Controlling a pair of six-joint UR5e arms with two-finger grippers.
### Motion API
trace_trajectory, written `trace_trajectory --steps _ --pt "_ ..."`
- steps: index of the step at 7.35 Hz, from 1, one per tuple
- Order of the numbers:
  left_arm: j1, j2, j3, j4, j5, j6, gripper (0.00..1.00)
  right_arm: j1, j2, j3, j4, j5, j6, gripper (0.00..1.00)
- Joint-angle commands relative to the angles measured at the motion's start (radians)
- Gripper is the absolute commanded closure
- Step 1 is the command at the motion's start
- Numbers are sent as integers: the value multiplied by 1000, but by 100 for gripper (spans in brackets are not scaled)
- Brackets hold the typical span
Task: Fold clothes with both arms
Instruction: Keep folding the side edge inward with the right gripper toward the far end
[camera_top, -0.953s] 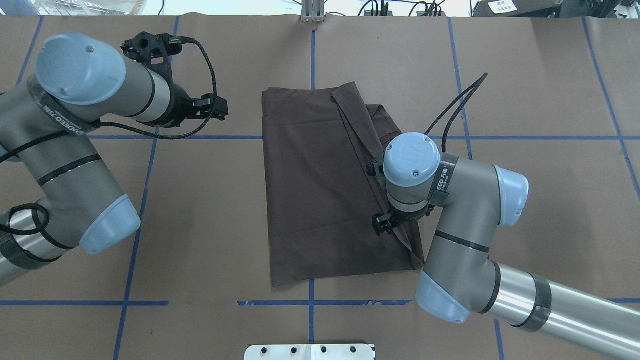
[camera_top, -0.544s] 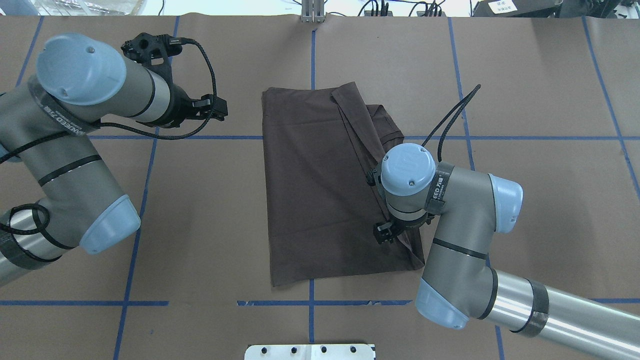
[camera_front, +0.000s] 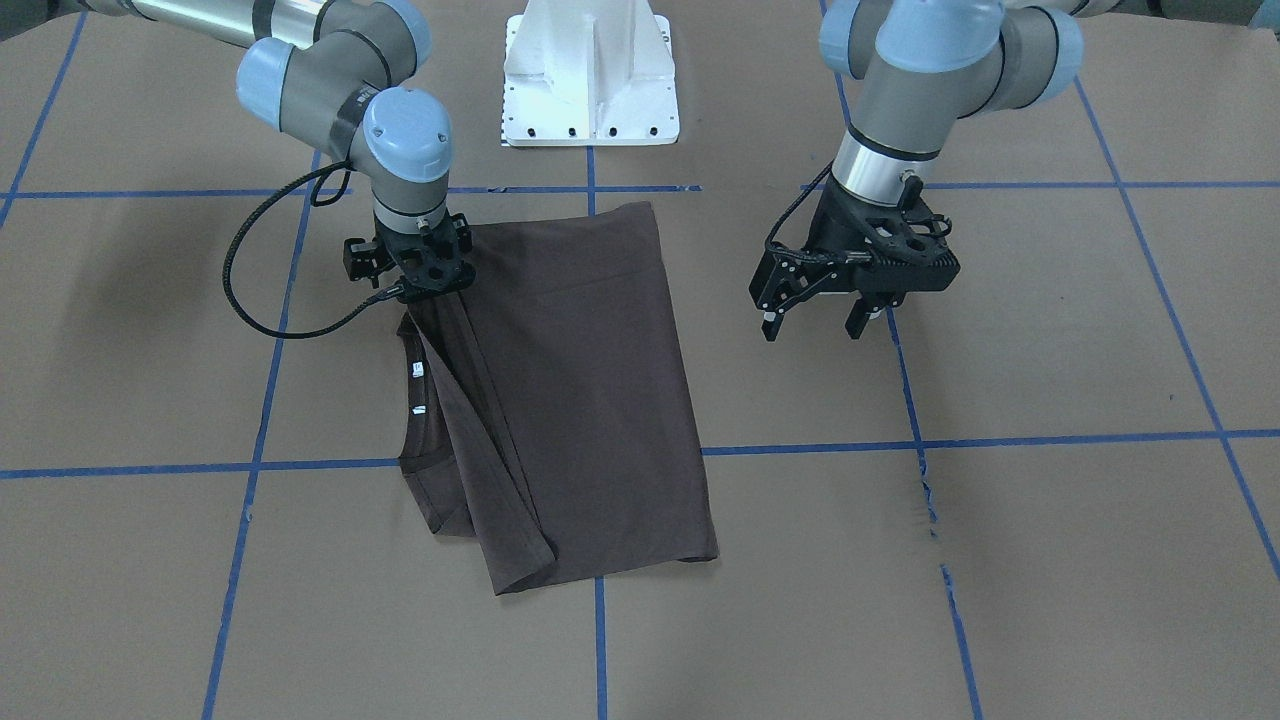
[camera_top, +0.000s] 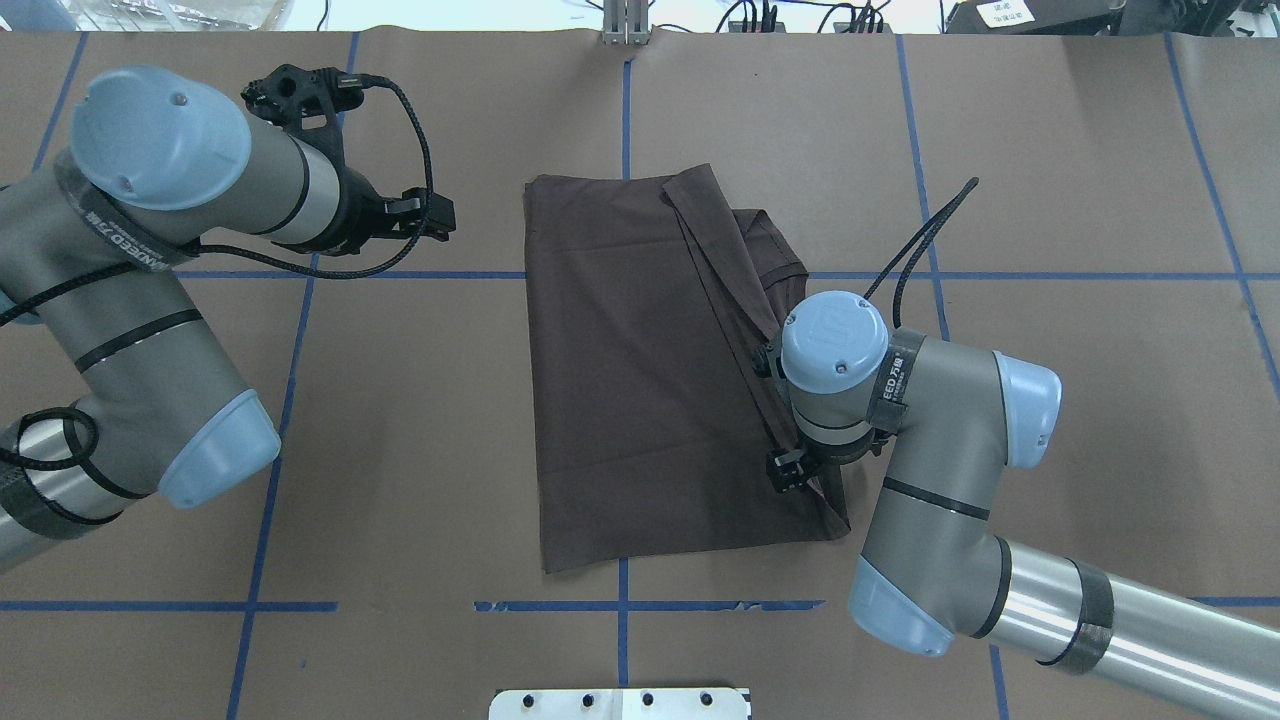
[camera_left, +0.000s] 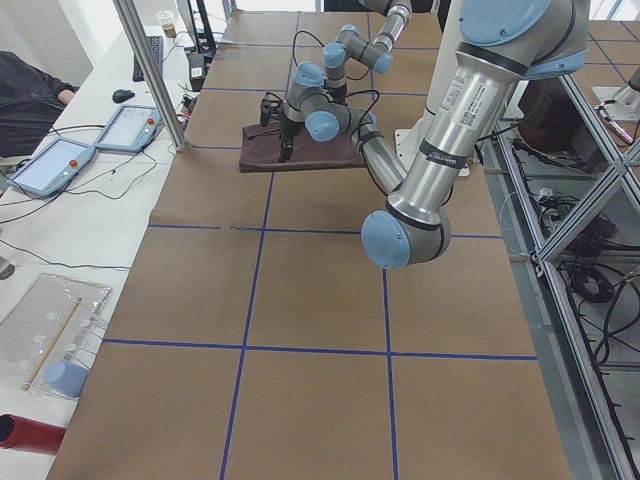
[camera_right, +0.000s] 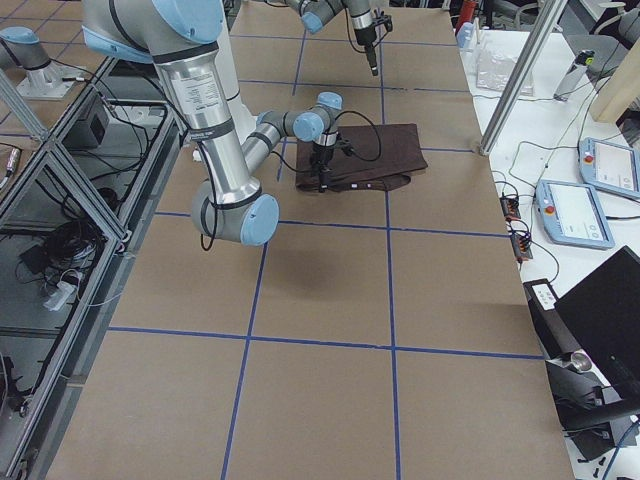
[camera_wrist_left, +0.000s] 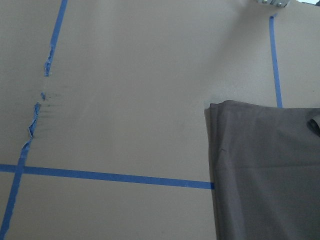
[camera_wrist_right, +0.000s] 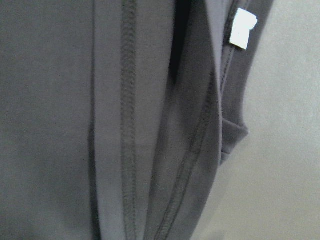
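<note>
The dark brown T-shirt (camera_top: 640, 380) lies folded lengthwise on the brown table cover, also seen in the front view (camera_front: 580, 380). Its collar and white neck tags (camera_front: 418, 370) stick out from under the folded flap. My right gripper (camera_front: 425, 280) points straight down onto the shirt's folded edge near the hem, and its wrist (camera_top: 832, 340) hides the fingers from above. The right wrist view shows only close-up seams and a white tag (camera_wrist_right: 243, 29), but the gripper is open. My left gripper (camera_front: 815, 325) hangs open and empty above bare table, apart from the shirt.
The white pedestal base (camera_front: 590, 70) stands at the robot's side of the table. Blue tape lines cross the cover, with a torn stretch (camera_front: 925, 480). A side table with tablets (camera_left: 50, 165) lies beyond the far edge.
My right wrist has shifted a little toward the robot and then outward along the shirt's edge. The shirt and the left arm have not moved.
</note>
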Motion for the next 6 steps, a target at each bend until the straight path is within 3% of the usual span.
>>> trace_trajectory --steps 1,6 --pt "0 0 -2 0 0 0 0 12 -3 6 -30 3 -2 0" --pt "0 -11 -4 0 0 -2 0 76 -72 9 -24 16 -18 0"
